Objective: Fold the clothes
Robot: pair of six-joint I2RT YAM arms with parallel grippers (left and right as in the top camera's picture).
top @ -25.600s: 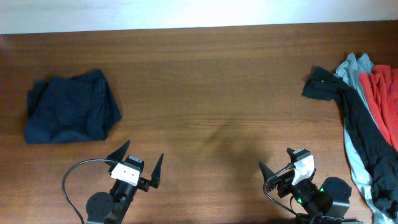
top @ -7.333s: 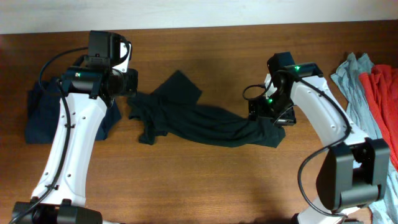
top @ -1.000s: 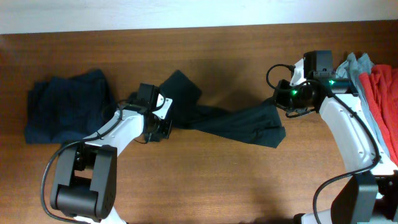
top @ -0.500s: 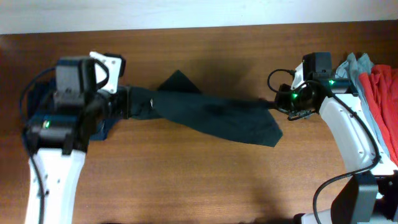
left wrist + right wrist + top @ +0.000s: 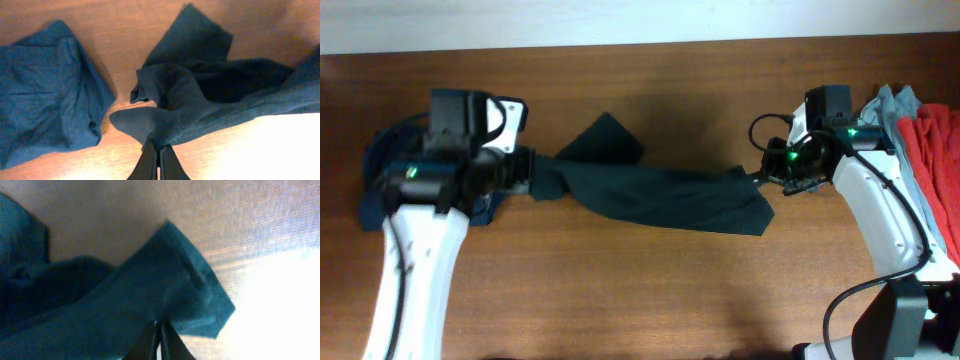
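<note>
We find the black T-shirt [image 5: 660,195] drawn out in a band across the middle of the table [image 5: 650,300], running from about 9 o'clock to about 3 o'clock in the overhead view, with one flap lying out toward 11 o'clock. The left gripper [image 5: 527,172] has its jaws closed on bunched cloth at the 9 o'clock end. The right gripper [image 5: 761,180] has its jaws pinched together on a hemmed edge at the 3 o'clock end. A navy garment [image 5: 380,205] lies just beyond the left gripper at 9 o'clock, and a pile of grey-blue and red garments [image 5: 920,130] sits at the far 3 o'clock edge. We judge the step in hand to be spreading the shirt flat before any fold. We recommend even tension between both grips and a level lay-down clear of the navy garment. The left grip holds a wad, not an edge, so a regrip at a hem may be needed.
</note>
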